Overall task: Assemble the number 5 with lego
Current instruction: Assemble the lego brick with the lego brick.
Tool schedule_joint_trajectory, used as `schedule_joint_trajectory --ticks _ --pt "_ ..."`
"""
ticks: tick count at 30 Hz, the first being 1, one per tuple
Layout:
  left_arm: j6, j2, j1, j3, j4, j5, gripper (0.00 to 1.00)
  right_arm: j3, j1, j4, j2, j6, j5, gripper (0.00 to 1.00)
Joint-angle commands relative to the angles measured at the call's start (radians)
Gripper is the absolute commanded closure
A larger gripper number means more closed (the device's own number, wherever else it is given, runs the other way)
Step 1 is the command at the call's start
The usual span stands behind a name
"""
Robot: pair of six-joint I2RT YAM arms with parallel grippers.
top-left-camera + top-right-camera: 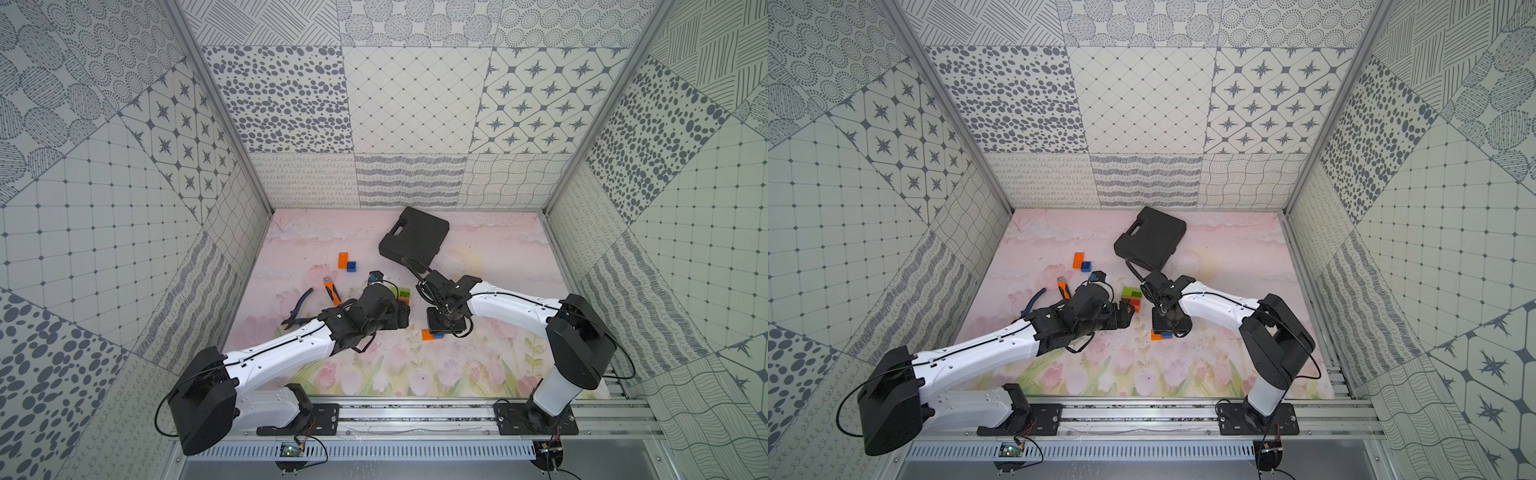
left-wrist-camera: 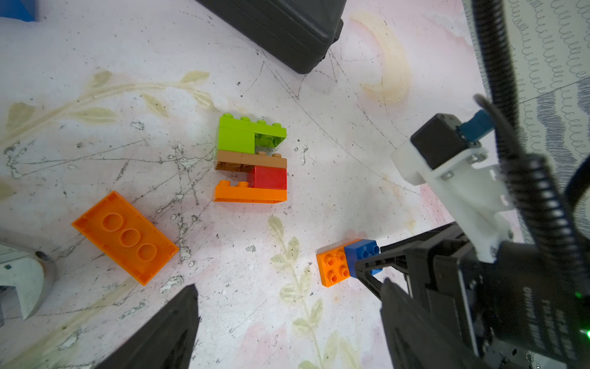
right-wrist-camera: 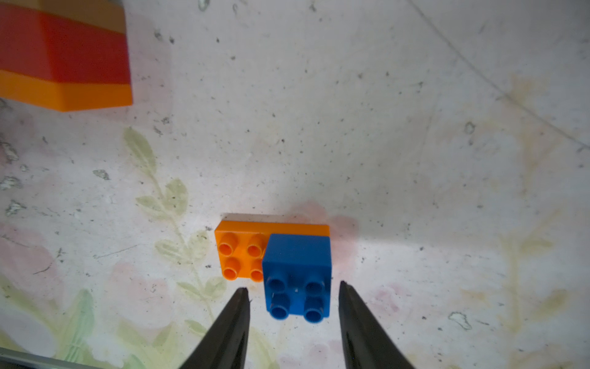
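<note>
Five bricks, long green, short green, brown, red and long orange, are seen joined into a figure [image 2: 252, 159] lying flat on the desk [image 2: 335, 105], and it is judged to read as the 5 already, with little left but spare pieces. The whole figure is shown only in the left wrist view, being partly hidden in a top view behind the left hand [image 1: 401, 316], which hangs empty with jaws wide. Only in the right wrist view is the right hand [image 3: 293, 292] seen parted just clear of a blue brick [image 3: 297, 255] seated on an orange brick [image 3: 239, 252], apparently ungripped.
</note>
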Motion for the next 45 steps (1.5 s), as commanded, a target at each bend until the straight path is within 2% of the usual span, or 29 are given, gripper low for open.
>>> schedule_joint_trajectory --ticks 1,4,8,16,20,26,27,28,34,37,41,45 --pt "0.018 -0.003 0.005 0.004 -0.002 0.001 0.08 0.015 0.005 -0.002 0.029 -0.003 0.027 0.59" --pt "0.019 -0.004 0.005 0.001 -0.004 -0.001 0.08 0.013 0.006 0.003 0.042 -0.001 0.039 0.62" --pt "0.017 -0.004 0.005 0.002 -0.005 -0.002 0.08 -0.011 0.005 0.007 0.054 0.006 0.045 0.72" --pt "0.017 0.005 0.005 0.003 -0.001 -0.001 0.08 -0.126 0.007 0.087 0.141 0.043 0.000 0.77" --pt "0.019 0.007 0.005 0.004 -0.009 -0.004 0.08 -0.125 0.008 0.086 0.152 0.057 -0.008 0.76" --pt "0.018 -0.010 0.007 -0.001 -0.028 -0.034 0.08 -0.049 0.008 0.011 0.065 0.064 0.071 0.71" --pt "0.017 -0.012 0.007 0.001 -0.037 -0.040 0.08 -0.043 0.008 0.015 0.055 0.063 0.077 0.68" --pt "0.016 -0.015 0.011 0.003 -0.046 -0.042 0.08 -0.037 0.005 0.019 0.047 0.061 0.081 0.60" --pt "0.004 -0.020 0.031 0.018 -0.110 -0.060 0.08 -0.008 0.005 0.010 -0.007 0.049 0.057 0.50" --pt "-0.021 -0.011 0.064 0.020 -0.139 -0.045 0.08 -0.020 0.005 0.030 -0.066 0.051 0.046 0.41" --pt "-0.062 0.012 0.109 0.043 -0.198 -0.026 0.12 -0.040 0.004 0.049 -0.142 0.052 0.065 0.37" --pt "-0.120 0.061 0.169 0.075 -0.307 0.002 0.17 -0.117 0.004 0.161 -0.230 0.065 0.045 0.31"
